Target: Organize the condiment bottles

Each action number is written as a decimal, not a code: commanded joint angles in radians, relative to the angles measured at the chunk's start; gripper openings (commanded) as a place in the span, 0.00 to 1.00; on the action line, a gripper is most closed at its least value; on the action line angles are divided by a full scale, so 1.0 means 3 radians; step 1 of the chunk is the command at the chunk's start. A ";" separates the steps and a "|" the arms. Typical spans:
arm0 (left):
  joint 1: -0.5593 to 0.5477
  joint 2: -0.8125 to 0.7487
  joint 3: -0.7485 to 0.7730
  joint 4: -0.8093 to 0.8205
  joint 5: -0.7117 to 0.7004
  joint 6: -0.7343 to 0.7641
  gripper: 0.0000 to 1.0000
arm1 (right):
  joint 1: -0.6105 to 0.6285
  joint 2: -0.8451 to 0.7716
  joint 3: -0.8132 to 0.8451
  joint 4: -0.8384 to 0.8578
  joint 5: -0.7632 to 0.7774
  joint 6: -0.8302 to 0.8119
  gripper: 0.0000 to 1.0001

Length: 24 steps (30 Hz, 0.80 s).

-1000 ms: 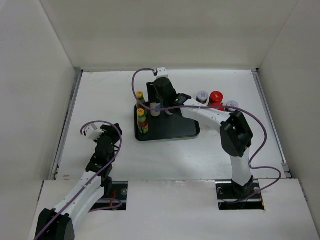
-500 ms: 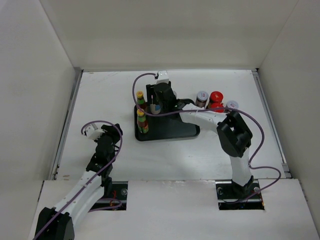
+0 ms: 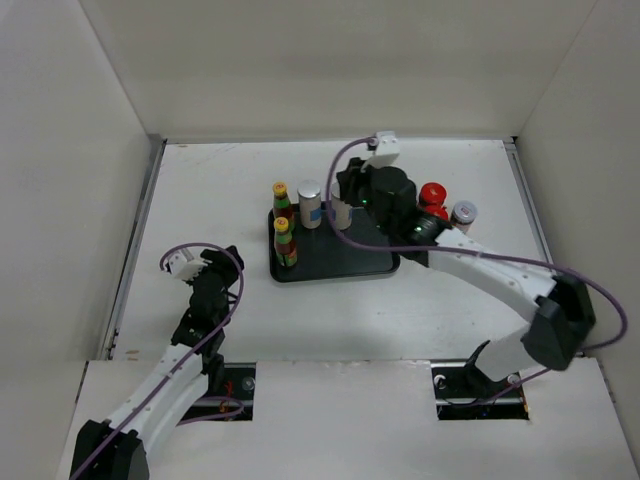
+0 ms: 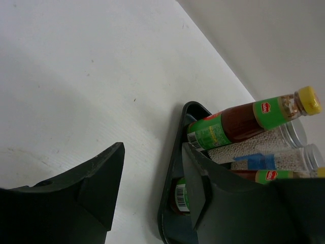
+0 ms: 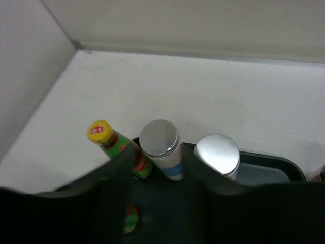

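Note:
A black tray [image 3: 350,262] holds two yellow-capped sauce bottles [image 3: 281,195] [image 3: 284,240] at its left, a silver-lidded jar with a blue label [image 3: 310,201] and a second silver-lidded jar [image 3: 340,213] at its back. My right gripper [image 3: 346,190] is open just right of them. In the right wrist view it [image 5: 157,163] has the blue-label jar [image 5: 160,138] standing free between its fingers and the other jar [image 5: 217,153] beside it. Red-lidded jars [image 3: 432,194] and a silver-lidded jar [image 3: 463,212] stand right of the tray. My left gripper [image 3: 214,272] is open and empty.
White walls close in the table on three sides. The left wrist view shows the tray's corner [image 4: 170,203], a sauce bottle [image 4: 254,114] and a jar of white grains [image 4: 264,145] past my open fingers [image 4: 101,178]. The right arm's forearm [image 3: 480,265] passes in front of the jars on the right.
My right gripper has let go of the blue-label jar at the tray's back left and drawn back to the right. The right arm has swung right. The left arm has not moved.

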 commanded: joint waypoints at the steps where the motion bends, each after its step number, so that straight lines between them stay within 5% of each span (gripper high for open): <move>1: -0.0008 -0.0120 -0.0063 0.0121 -0.0077 0.0049 0.48 | -0.0225 -0.0556 -0.0475 0.0039 0.0093 0.0088 0.32; 3: -0.0013 -0.0085 -0.0073 0.0147 -0.0082 0.0039 0.48 | -0.0449 -0.0908 -0.0818 -0.0271 0.0287 0.0205 0.25; 5: -0.0013 -0.0003 -0.0048 0.0162 -0.0046 0.0034 0.48 | -0.0710 -0.1195 -0.1074 -0.0619 0.0456 0.0298 0.30; 9: -0.0028 0.0079 -0.0032 0.0238 -0.0067 0.0049 0.49 | -0.1089 -0.1477 -0.1463 -0.0917 0.0814 0.0308 0.70; 11: -0.0048 0.0140 -0.0042 0.0320 -0.0036 0.0059 0.49 | -0.1186 -0.1473 -0.1545 -0.0907 0.0840 0.0364 0.79; 24: -0.0084 0.0232 -0.0032 0.0362 -0.0016 0.0059 0.50 | -0.1575 -0.0798 -0.1361 -0.0600 0.0191 0.0436 0.84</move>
